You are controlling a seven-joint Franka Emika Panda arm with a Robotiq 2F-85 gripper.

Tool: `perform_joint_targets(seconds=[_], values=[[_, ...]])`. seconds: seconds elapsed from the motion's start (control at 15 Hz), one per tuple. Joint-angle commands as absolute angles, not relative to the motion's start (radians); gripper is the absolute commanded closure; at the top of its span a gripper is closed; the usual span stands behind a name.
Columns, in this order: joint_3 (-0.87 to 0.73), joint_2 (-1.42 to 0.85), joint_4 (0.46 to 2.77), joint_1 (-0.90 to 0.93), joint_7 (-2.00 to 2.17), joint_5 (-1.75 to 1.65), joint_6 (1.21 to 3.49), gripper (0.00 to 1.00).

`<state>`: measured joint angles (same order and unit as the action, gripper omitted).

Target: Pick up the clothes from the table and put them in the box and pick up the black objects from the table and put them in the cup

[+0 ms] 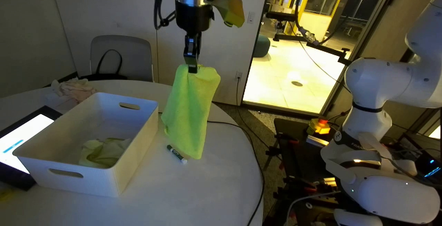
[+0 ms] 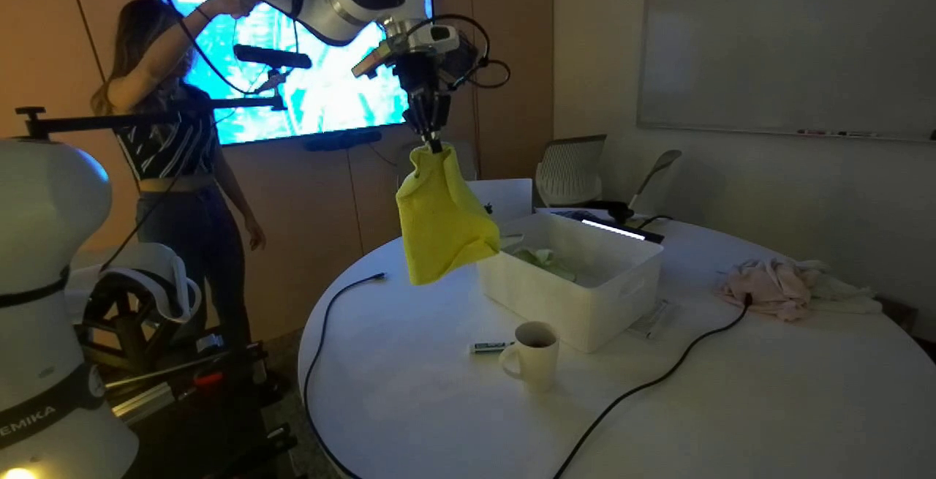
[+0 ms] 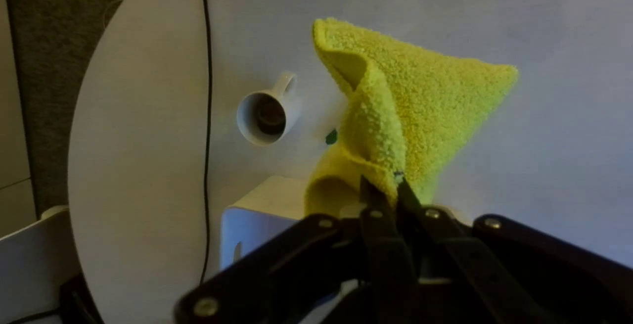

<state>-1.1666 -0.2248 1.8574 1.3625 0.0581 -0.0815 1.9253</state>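
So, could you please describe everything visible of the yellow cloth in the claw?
The yellow cloth looks fuzzy, like towelling, with a hem-like edge. The claw grips it near the top, and it hangs in the air in loose folds, beside the box; a narrow gap shows between cloth and box in an exterior view.

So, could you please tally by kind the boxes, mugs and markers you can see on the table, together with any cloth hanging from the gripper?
Box: 1
Mug: 1
Marker: 1
Yellow cloth hanging from the gripper: 1
Total: 4
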Motion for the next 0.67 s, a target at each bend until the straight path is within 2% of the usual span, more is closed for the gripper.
perform_joint_targets(seconds=[0.0,0.33,0.6], values=[[-0.952,-0.367,1.636,1.092,-0.098,0.050,1.752,0.93],[-0.603,-0.489,1.371,0.723,-0.119,0.039,1.647,0.93],[-0.278,-0.571,1.172,0.432,-0.053,-0.056,1.659,0.93]])
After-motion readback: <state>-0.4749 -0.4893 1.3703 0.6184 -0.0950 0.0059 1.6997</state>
